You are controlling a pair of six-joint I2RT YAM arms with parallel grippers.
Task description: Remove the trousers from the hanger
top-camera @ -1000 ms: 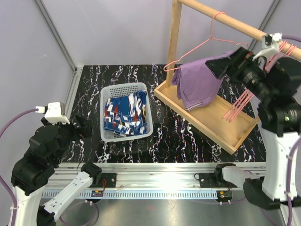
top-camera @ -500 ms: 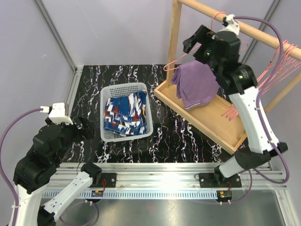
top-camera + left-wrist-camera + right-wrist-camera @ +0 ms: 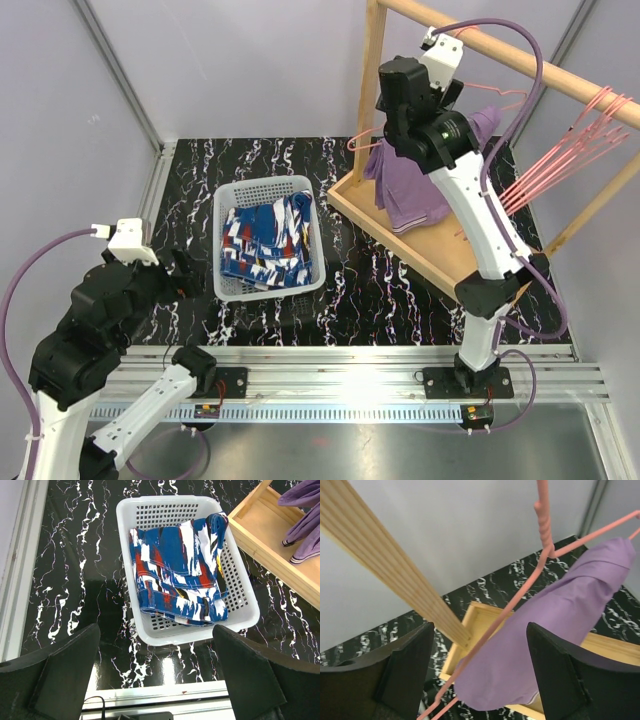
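The lilac trousers [image 3: 412,188] hang over a pink hanger [image 3: 362,141] on the wooden rail [image 3: 520,60]. My right gripper [image 3: 398,110] is up at that hanger, just under the rail. In the right wrist view its fingers [image 3: 405,675] stand wide apart, open, with the hanger's arm [image 3: 520,597] and the lilac trousers [image 3: 545,645] showing between and beyond them; no touch is visible. The blue patched trousers [image 3: 265,240] lie folded in the white basket [image 3: 232,195]. My left gripper [image 3: 157,675] hovers open near the basket's [image 3: 125,510] left edge, holding nothing.
The wooden rack has an upright post [image 3: 372,90] and a shallow base tray [image 3: 470,262] under the lilac trousers. Several bare pink hangers [image 3: 570,150] hang at the rail's right end. Grey walls close in the black marbled table [image 3: 180,190].
My right arm has swung left at the hanger with the lilac trousers, and its jaws have narrowed a little. The left arm has stayed put.
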